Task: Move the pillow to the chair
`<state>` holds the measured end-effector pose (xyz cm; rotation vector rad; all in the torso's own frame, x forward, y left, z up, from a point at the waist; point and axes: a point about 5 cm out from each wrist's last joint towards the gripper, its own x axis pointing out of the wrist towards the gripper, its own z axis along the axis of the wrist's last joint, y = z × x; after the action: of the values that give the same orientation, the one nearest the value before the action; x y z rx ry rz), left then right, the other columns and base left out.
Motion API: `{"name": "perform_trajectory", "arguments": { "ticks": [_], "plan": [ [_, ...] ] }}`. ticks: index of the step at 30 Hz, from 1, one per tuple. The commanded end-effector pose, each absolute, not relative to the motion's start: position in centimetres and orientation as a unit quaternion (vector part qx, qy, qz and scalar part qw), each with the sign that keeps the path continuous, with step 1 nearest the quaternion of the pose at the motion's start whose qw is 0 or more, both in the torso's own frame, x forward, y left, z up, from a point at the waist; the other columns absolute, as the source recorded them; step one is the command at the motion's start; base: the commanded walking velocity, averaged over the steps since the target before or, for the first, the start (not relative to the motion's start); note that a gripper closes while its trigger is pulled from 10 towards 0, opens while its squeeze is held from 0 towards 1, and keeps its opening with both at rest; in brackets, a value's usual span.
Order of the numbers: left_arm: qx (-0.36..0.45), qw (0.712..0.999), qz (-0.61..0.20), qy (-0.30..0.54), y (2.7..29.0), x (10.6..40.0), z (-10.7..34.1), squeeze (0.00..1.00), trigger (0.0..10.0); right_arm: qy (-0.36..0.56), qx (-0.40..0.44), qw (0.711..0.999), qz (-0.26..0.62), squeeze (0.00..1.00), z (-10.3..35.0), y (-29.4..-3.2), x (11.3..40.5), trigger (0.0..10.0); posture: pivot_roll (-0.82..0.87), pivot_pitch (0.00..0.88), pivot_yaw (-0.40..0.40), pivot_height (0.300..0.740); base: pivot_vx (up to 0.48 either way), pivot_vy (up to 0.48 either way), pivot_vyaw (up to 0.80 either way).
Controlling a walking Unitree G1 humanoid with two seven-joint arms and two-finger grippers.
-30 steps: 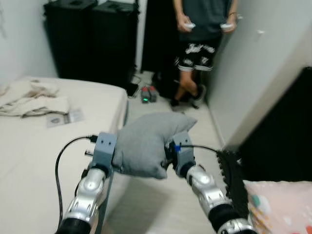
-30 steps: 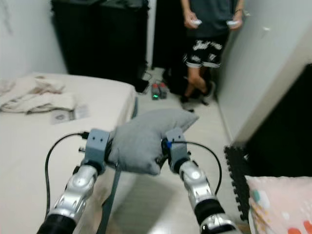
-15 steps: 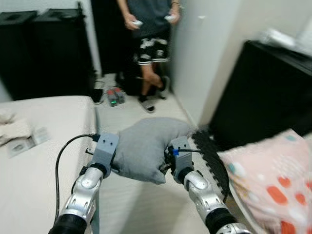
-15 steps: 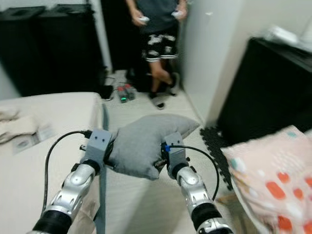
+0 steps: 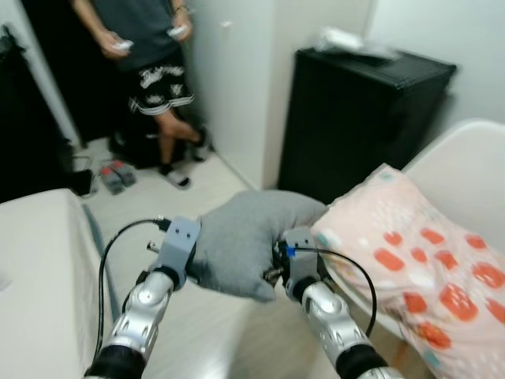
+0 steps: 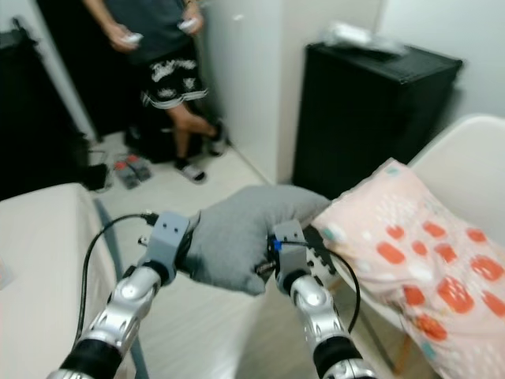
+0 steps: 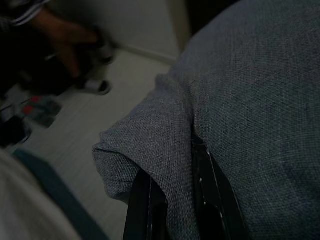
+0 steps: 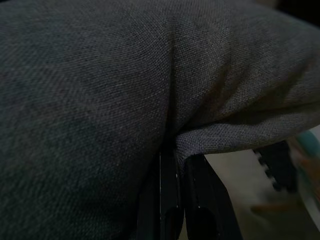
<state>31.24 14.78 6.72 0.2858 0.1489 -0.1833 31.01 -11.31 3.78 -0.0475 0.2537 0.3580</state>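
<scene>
I carry the grey woven-fabric pillow [image 5: 248,241] in the air just before the white plastic chair [image 5: 465,170] — my left gripper [image 7: 172,207] and right gripper [image 8: 182,200] each pinch a fold, and it seems light, soft, easy to slip.

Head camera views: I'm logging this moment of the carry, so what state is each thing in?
Grey pillow: lifted in the air, pinched from both sides.
Left gripper: shut on a fold of the pillow.
Right gripper: shut on a fold of the pillow.
White chair: upright, with a pink dotted pillow lying on its seat.
Person: standing by the wall, a controller in each hand.
</scene>
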Motion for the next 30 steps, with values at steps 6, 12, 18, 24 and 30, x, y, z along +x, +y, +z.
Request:
{"name": "perform_trajectory", "arguments": {
  "ticks": [6,12,18,24,30],
  "plan": [
    [0.15,0.983,-0.091,0.059,14.6,31.5,7.2,0.0,10.0,0.097,-0.025,0.978,0.181,0.0,4.9,-11.0,31.8,10.0,0.02,0.025,0.045,0.74,0.0,0.0,-0.8],
    [0.147,0.984,-0.089,0.057,14.7,31.7,7.3,0.0,10.0,0.097,-0.024,0.978,0.182,0.0,5.1,-10.8,32.0,10.0,0.01,0.028,0.044,0.74,0.0,0.0,-0.8],
    [0.146,0.984,-0.087,0.054,14.6,32.0,7.4,0.0,10.0,0.095,-0.015,0.98,0.173,0.0,5.2,-11.2,32.0,10.0,0.01,0.025,0.033,0.74,0.0,0.0,-0.8],
    [0.143,0.984,-0.089,0.052,14.6,32.0,7.3,0.0,10.0,0.097,-0.015,0.982,0.161,0.0,5.1,-12.0,32.0,10.0,0.0,0.026,0.036,0.74,0.0,0.0,-0.8],
    [0.143,0.984,-0.093,0.057,14.6,31.8,7.0,0.0,10.0,0.103,-0.017,0.983,0.154,0.0,4.6,-12.2,31.7,10.0,-0.01,0.027,0.048,0.74,0.0,0.0,-0.8]
  ]
}}
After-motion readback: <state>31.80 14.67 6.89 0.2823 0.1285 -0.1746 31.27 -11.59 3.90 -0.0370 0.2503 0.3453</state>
